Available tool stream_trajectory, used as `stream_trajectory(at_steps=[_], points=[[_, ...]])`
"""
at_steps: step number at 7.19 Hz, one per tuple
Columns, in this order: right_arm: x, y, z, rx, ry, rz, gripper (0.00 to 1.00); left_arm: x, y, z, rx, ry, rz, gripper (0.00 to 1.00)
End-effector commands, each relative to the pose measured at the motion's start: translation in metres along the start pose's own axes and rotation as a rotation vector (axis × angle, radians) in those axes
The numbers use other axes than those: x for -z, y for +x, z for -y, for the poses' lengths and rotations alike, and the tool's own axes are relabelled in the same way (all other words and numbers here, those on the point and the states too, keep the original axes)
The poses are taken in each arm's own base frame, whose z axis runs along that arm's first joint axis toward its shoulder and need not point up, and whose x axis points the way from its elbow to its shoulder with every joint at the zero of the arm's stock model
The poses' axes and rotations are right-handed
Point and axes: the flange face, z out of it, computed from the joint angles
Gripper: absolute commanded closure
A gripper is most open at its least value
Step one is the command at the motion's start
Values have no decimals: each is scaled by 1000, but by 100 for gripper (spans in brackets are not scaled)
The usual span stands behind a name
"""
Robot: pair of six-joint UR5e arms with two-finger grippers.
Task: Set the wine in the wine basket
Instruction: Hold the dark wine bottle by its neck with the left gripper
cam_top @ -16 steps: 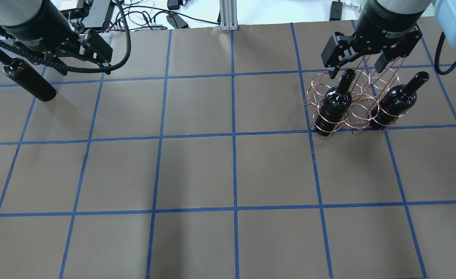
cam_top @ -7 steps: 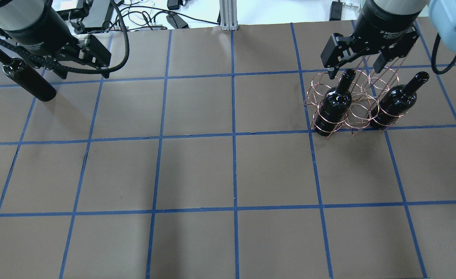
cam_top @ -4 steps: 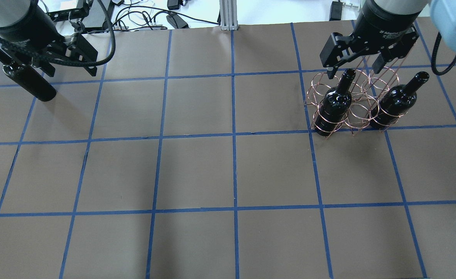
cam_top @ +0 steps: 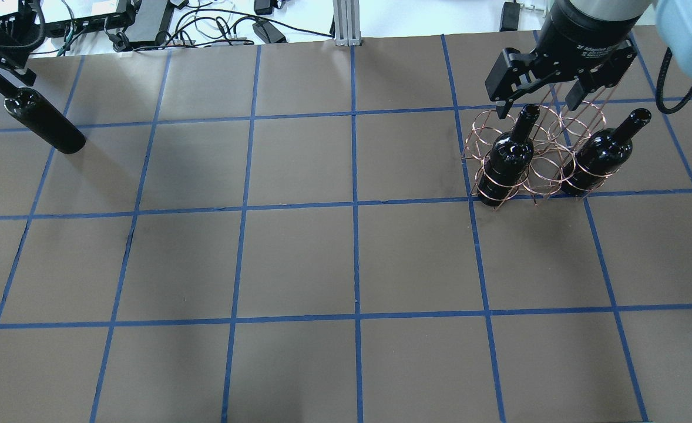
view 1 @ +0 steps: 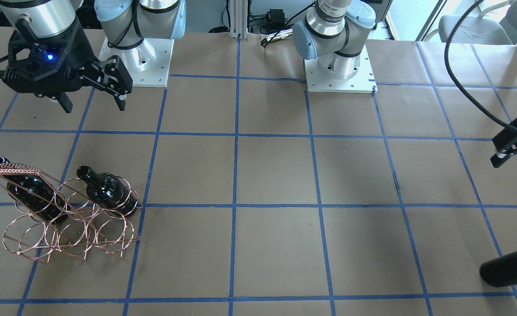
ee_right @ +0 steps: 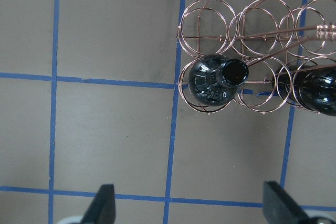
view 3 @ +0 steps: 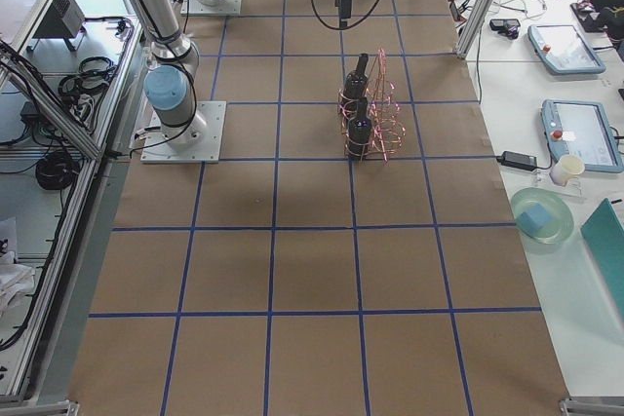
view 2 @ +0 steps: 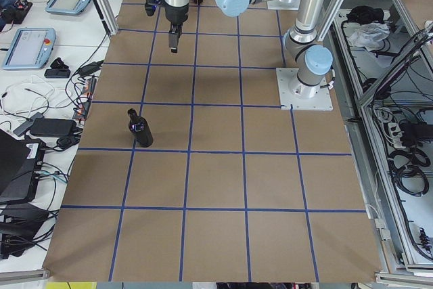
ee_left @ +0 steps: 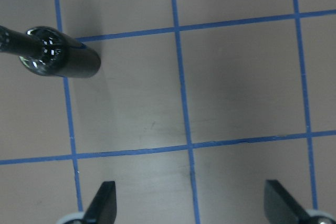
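Observation:
One wine bottle (cam_top: pixel 43 120), black and glossy, stands alone at the table's far left; it also shows in the front view (view 1: pixel 511 267) and the left wrist view (ee_left: pixel 58 59). My left gripper (ee_left: pixel 191 205) is open and empty, high up and off to one side of it. The copper wire wine basket (cam_top: pixel 534 176) stands at the right with two more bottles (cam_top: pixel 506 161) (cam_top: pixel 598 154) upright in its near row. My right gripper (cam_top: pixel 537 106) hangs open and empty above the basket, beside its handle bar (view 1: pixel 12 169). The right wrist view shows the basket (ee_right: pixel 210 19) below.
The table (cam_top: pixel 352 258) is brown paper with a blue tape grid. The basket's far row of rings (ee_right: pixel 262 22) holds nothing. Cables and power bricks (cam_top: pixel 217 23) lie beyond the table's far edge. The arm bases (view 1: pixel 339 66) stand at the robot's side.
My left gripper has moved left toward the table's corner, nearer the lone bottle, and now mostly leaves the overhead view. The right gripper, basket and bottles have stayed put.

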Motion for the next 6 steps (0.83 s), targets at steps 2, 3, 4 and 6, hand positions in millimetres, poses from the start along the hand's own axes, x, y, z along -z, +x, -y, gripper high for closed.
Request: stream_trajectory(at_steps=[2,3,4,6], points=[[11,0,-8,1,20,-9,0,-52,-84,39,-26,53,25,0],[8,0,-6,2,13,-12,0,-72,-112,42,-50,60,37,0],[8,0,-6,2,13,-12,0,-88,-128,46,-51,68,45,0],[11,-1,-1,2,54,-2,0,-115,-138,59,-60,102,51,0]])
